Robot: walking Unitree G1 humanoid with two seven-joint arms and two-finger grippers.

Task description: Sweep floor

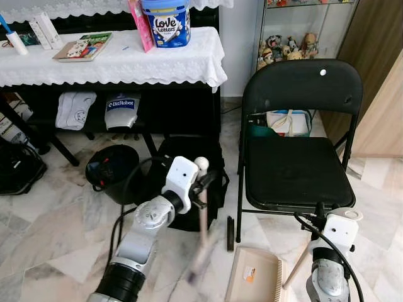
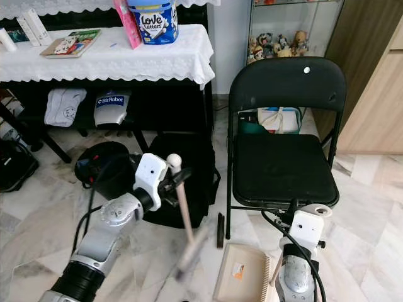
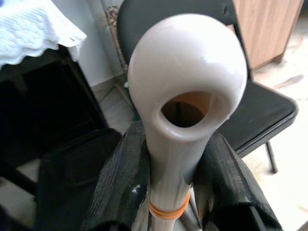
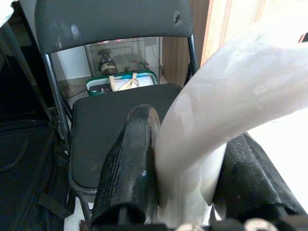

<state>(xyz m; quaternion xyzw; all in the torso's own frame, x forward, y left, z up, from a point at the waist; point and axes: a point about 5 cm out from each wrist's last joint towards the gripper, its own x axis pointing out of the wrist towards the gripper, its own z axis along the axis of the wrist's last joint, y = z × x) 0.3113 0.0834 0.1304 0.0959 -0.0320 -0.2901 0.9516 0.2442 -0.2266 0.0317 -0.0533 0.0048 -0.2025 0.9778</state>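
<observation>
Blurring broom (image 1: pixel 200 251) head, dustpan (image 1: pixel 257 275) cropped

Dustpan (image 1: pixel 255 275) before chair (image 1: pixel 296 170)

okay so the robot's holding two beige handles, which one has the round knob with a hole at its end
The broom handle clamped in the left gripper: its rounded, holed end sticks up past the fingers. The dustpan handle in the right gripper is a slender rod.

We see even, soft daylight over the marble floor (image 1: pixel 56 239), with deep shade beneath the table (image 1: pixel 157 63). The broom's lower end (image 1: pixel 196 267) is motion-blurred; the dustpan handle (image 4: pixel 240 96) looms overexposed and out of focus.
</observation>
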